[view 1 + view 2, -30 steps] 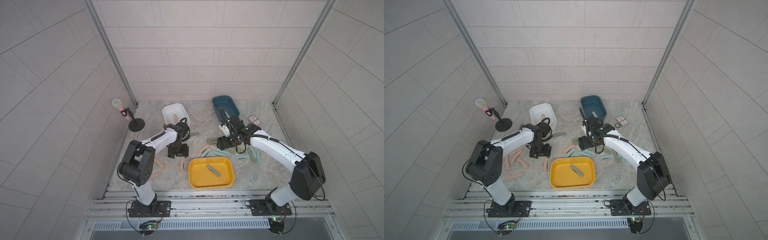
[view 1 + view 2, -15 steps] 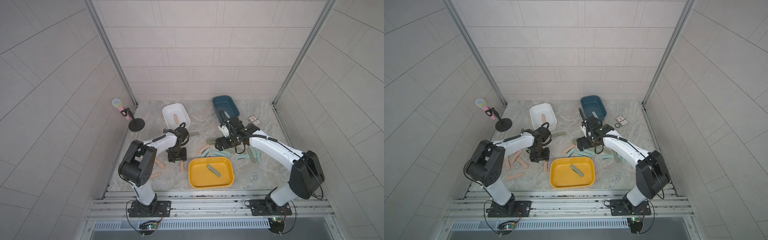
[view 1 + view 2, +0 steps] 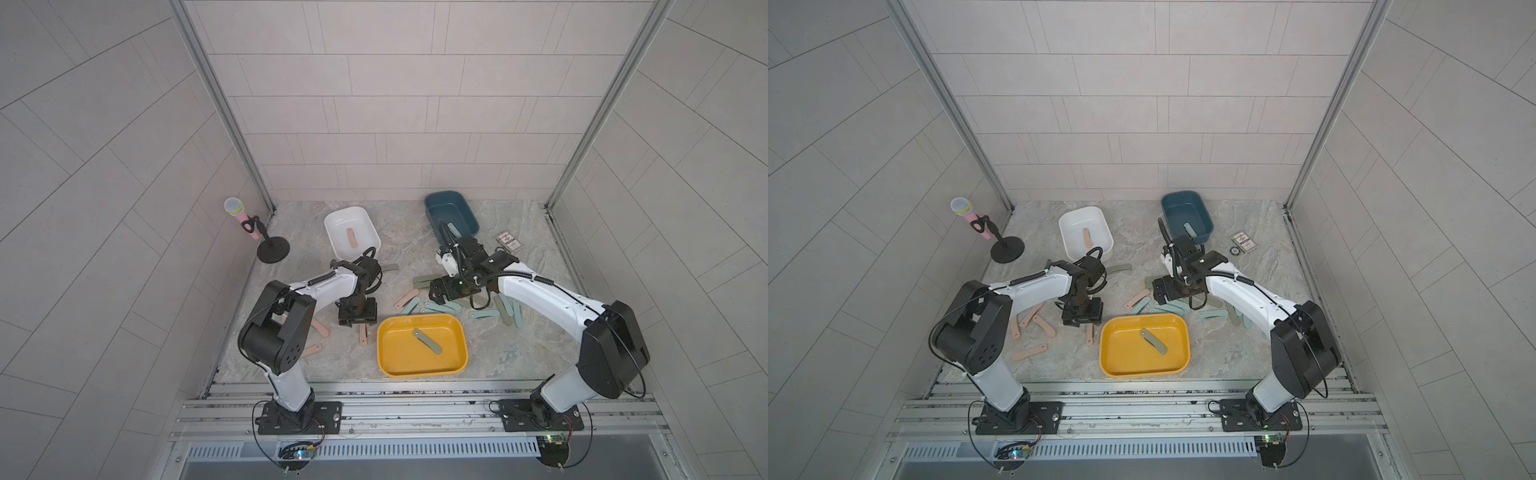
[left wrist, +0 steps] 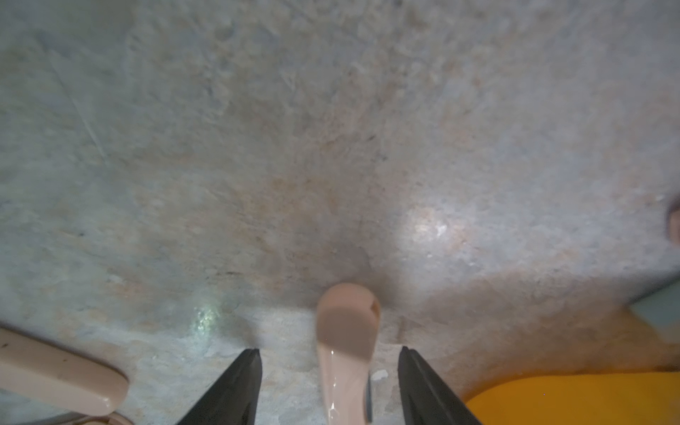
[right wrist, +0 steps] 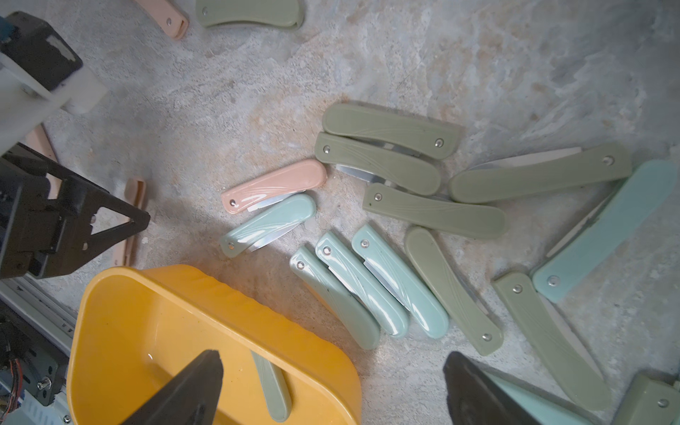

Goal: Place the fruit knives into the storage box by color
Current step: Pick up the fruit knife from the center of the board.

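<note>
peach-pink fruit knife (image 4: pixel 347 331) resting on counter (image 4: pixel 331 147); left gripper (image 4: pixel 328 350) straddling it, jaws spread; right gripper (image 5: pixel 333 354) hovering spread by teal knives (image 5: pixel 364 290).

I'm driving in a lab test booth here: grey panel walls (image 3: pixel 395 104) around a stone-look tabletop (image 3: pixel 407 232), bare aluminium rails (image 3: pixel 415 405) up front.

A pink microphone (image 3: pixel 240 217) with a grey mesh head leans in a black stand (image 3: pixel 273 252) at the far left corner of the marble tabletop (image 3: pixel 409 232). Near the right wall lies a patterned card pack (image 3: pixel 509 241), with a tiny round disc (image 3: pixel 1235 250) just beside it.
</note>
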